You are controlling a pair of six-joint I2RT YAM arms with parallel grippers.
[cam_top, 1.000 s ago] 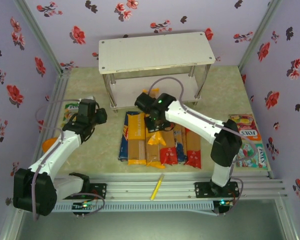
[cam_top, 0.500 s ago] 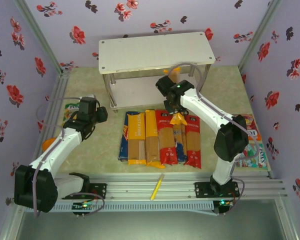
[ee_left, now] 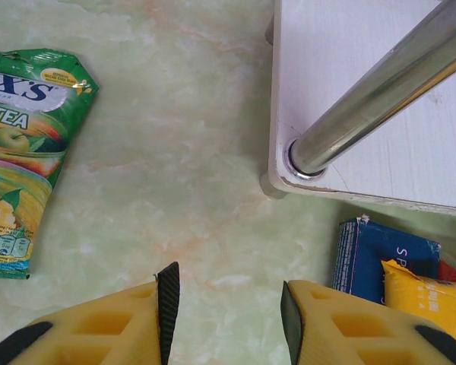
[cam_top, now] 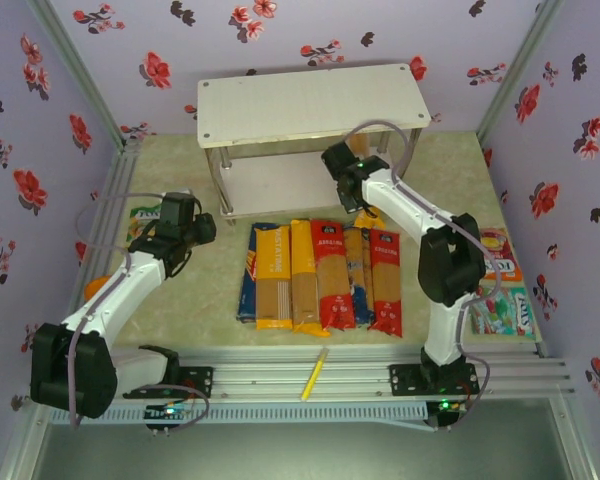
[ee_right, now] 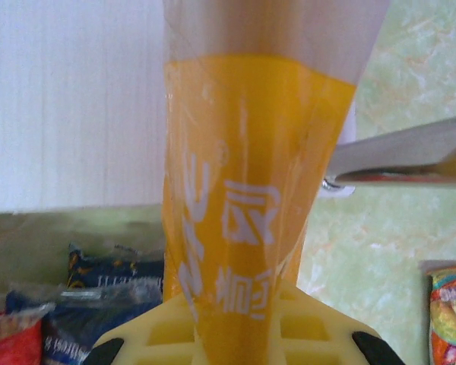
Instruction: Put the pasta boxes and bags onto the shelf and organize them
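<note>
**One bag at the shelf's lower tier, the right arm carrying it**

One bag (ee_right: 251, 175) is off the counter (cam_top: 180, 310), clamped at its yellow-orange end by the right pincer (ee_right: 235, 331). Its jaws are closed tight on the film, and nothing else is between them. The bag's long axis runs straight out from the fingers, away from the wrist. In the right wrist view its clear far part crosses the white lower board of the shelf (ee_right: 68, 99). I cannot tell whether it rests on the board or hangs above it. A silver post (ee_right: 399, 152) stands just to the right of the bag, near but apart.

From above, the right pincer (cam_top: 338, 160) is under the front edge of the shelf (cam_top: 310, 100), right of the middle. That arm is plainly the one to finish the placing. The move likely turns on pushing along the bag's own axis while keeping left of the post.

The left pincer (ee_left: 228, 312) stands open and empty over bare counter by the shelf's left front corner, with the blue box (ee_left: 384, 255) close on its right. The other packs (cam_top: 320, 275) lie side by side in front of the shelf, long axes pointing at it.
</note>
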